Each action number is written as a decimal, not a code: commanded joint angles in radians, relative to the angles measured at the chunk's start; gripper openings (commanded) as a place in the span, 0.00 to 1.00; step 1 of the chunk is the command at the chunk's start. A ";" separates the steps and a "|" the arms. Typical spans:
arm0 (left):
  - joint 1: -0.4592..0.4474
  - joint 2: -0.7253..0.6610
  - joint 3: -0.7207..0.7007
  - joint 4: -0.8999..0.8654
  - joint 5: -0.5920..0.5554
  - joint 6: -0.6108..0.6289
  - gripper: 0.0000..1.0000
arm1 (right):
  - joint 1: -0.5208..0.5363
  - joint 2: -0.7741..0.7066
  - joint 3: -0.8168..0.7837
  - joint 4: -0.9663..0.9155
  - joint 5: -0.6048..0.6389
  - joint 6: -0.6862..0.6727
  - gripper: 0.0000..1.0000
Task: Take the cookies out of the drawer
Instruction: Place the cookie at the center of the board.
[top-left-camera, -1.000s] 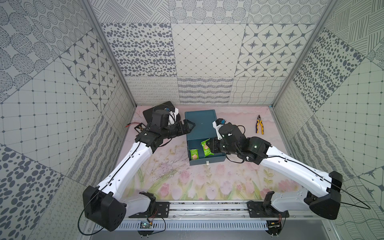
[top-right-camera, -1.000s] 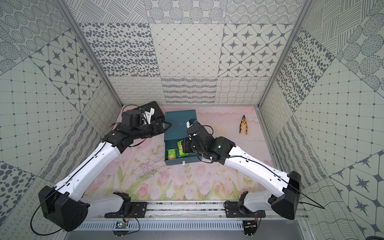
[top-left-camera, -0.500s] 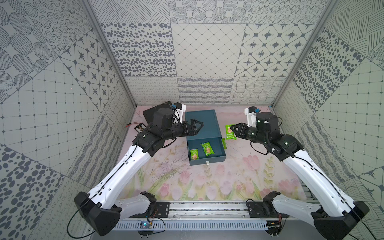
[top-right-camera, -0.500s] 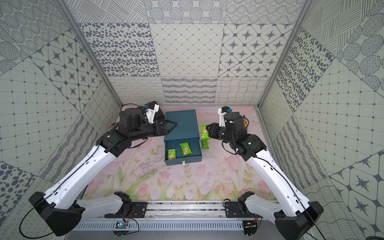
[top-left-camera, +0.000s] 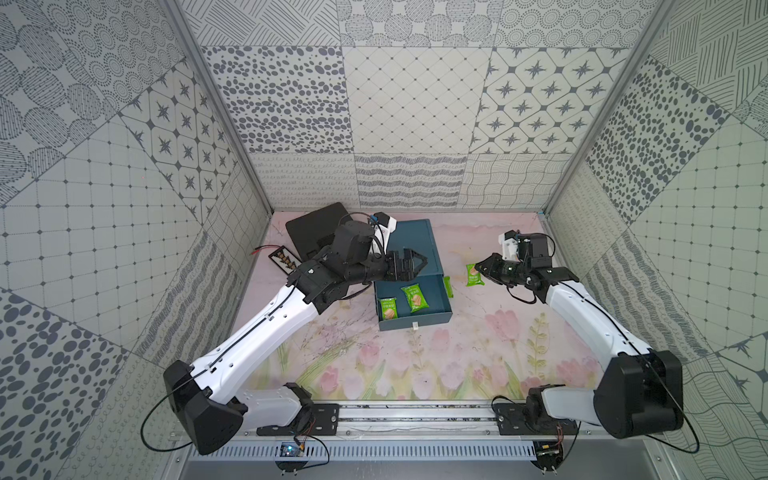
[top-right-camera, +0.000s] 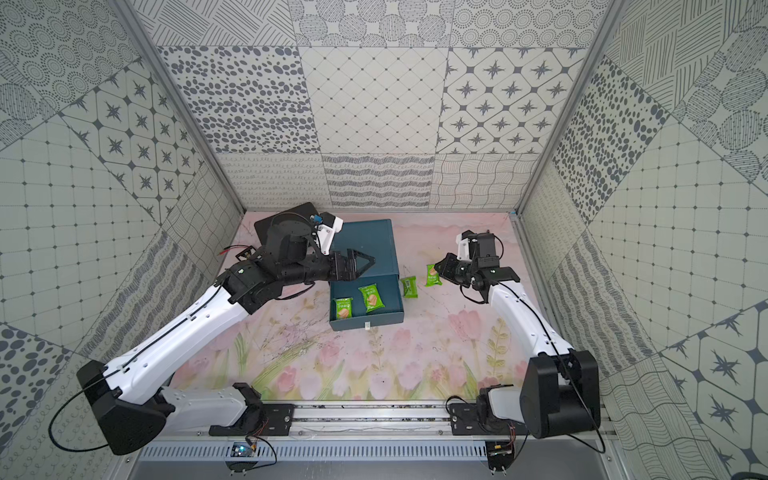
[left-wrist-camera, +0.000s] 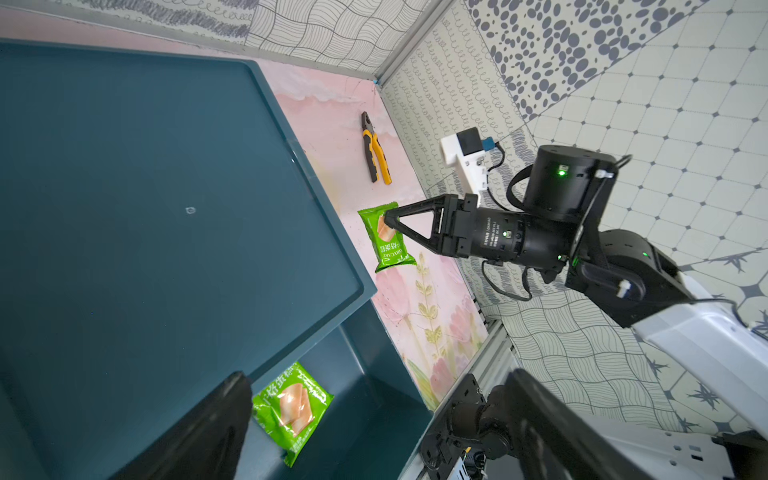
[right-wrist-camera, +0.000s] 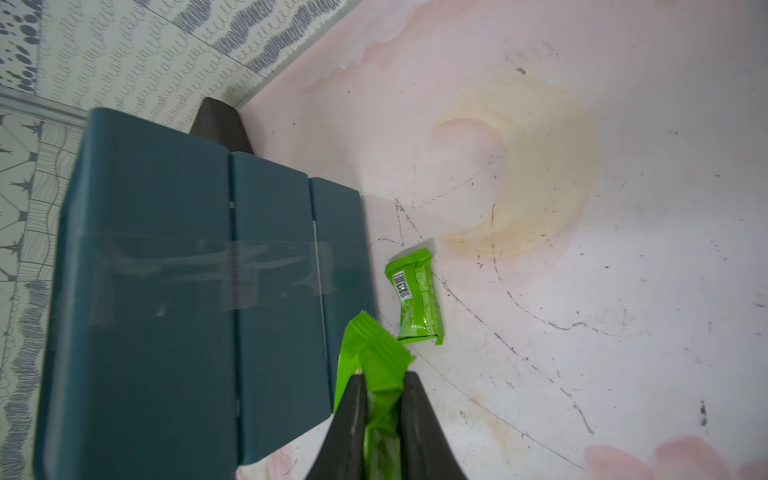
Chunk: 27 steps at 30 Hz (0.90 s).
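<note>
— Where are the cookies?
— One green packet is clamped by its end in the right gripper, at three o'clock from the open drawer. Two lie flat inside the drawer, side by side. A fourth packet rests on the floral mat just beside the drawer's right wall.
— And the other arm?
— The left gripper hangs empty, jaws spread, over the blue cabinet at twelve o'clock from the drawer. Yellow-handled pliers lie near the right-hand wall.
</note>
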 joint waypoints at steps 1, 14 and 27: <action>0.034 -0.018 -0.016 -0.055 -0.110 0.059 0.99 | -0.005 0.075 -0.003 0.115 0.021 -0.066 0.00; 0.124 0.021 0.011 -0.057 -0.083 0.034 0.99 | -0.003 0.358 0.014 0.231 0.002 -0.123 0.00; 0.123 0.030 0.004 -0.035 -0.098 0.034 0.99 | 0.008 0.451 0.043 0.293 -0.036 -0.085 0.06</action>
